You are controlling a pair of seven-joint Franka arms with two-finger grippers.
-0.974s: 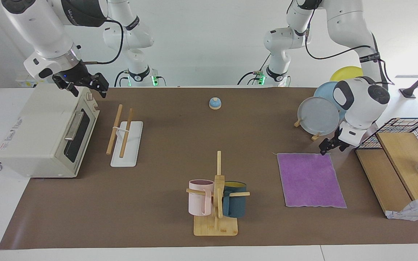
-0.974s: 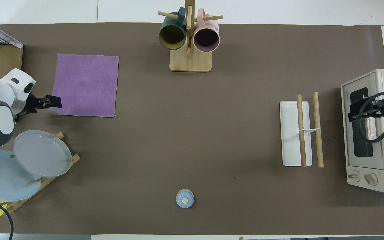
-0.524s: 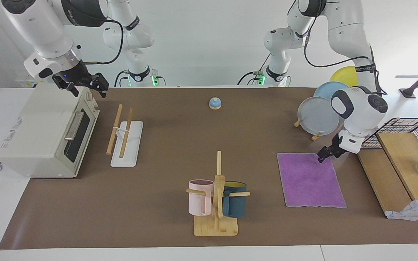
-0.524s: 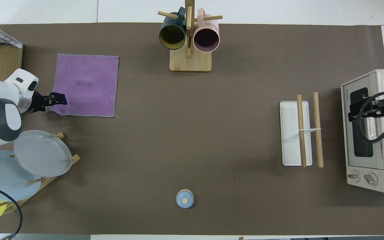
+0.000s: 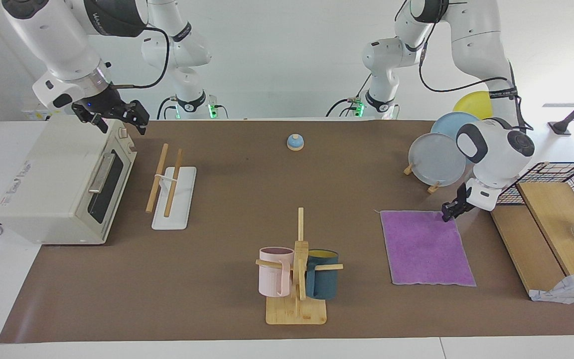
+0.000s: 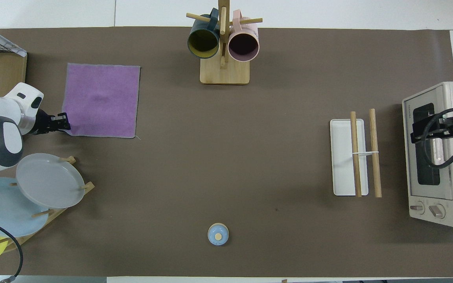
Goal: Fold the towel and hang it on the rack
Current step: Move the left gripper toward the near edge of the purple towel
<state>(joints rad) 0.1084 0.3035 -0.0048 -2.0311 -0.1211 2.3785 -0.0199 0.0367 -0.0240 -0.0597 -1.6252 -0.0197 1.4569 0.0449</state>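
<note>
Towel flat, purple face up; left gripper at corner, jaws' state unclear.

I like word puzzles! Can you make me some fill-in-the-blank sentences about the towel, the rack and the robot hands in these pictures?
1. The towel lies flat with its ____ face up.
2. The left gripper is at the towel's corner nearest the stand that holds ____.
3. The rack stands in front of the ____, over which the right gripper waits.
4. The rack has ____ wooden rods.

Missing words: purple; plates; toaster oven; two
</note>
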